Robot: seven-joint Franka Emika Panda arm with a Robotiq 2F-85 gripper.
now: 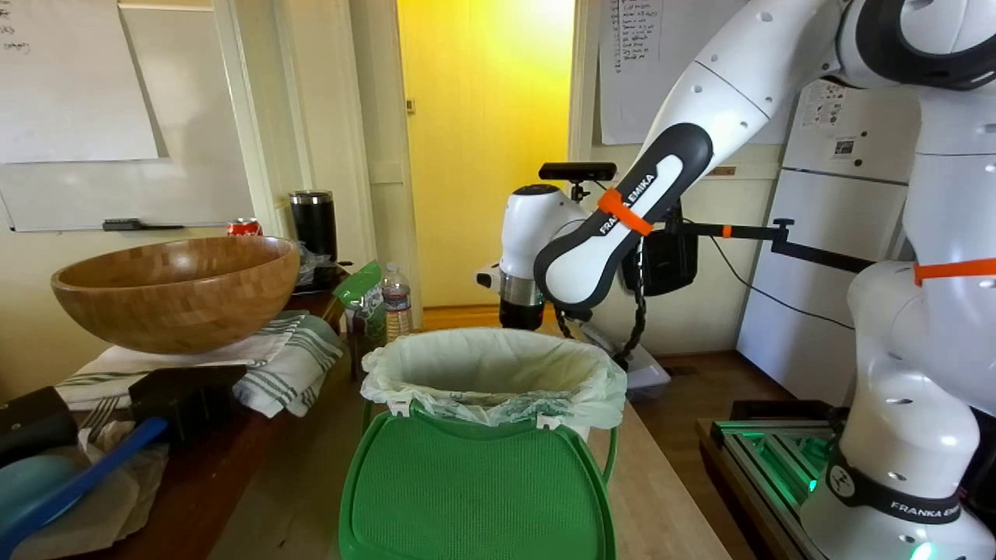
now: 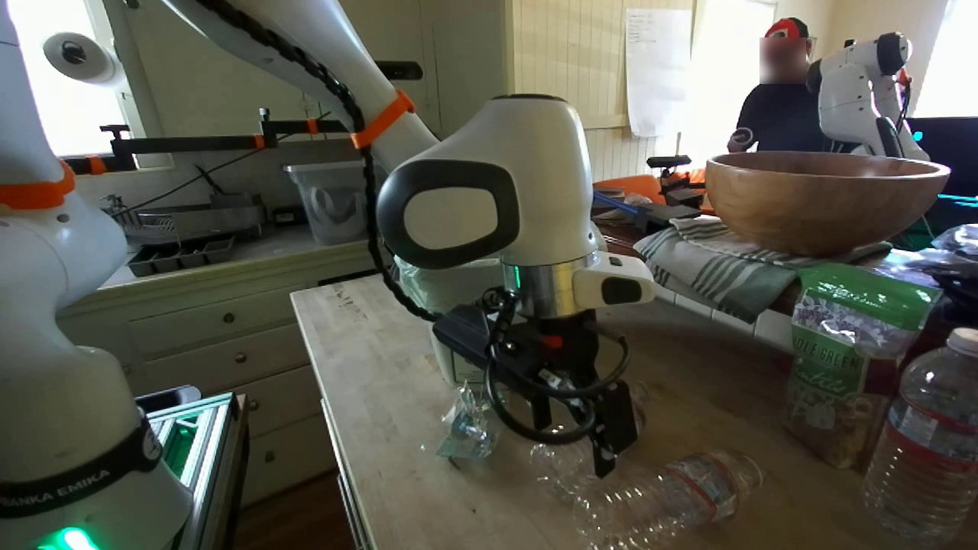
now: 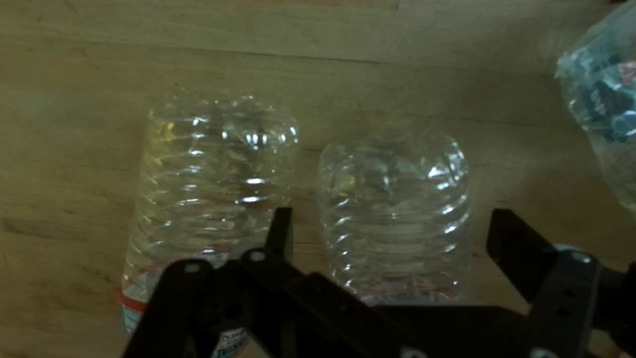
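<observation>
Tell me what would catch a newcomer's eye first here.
Probably the white arm, looming over the table in both exterior views; then the large wooden bowl, resting on striped cloth there too. In the wrist view, the open tool frames one clear bottle, with a second bottle lying beside it.

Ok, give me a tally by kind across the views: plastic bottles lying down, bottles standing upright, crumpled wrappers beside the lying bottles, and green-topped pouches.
Lying bottles: 2
Upright bottle: 1
Crumpled wrapper: 1
Green-topped pouch: 1
Total: 5
</observation>
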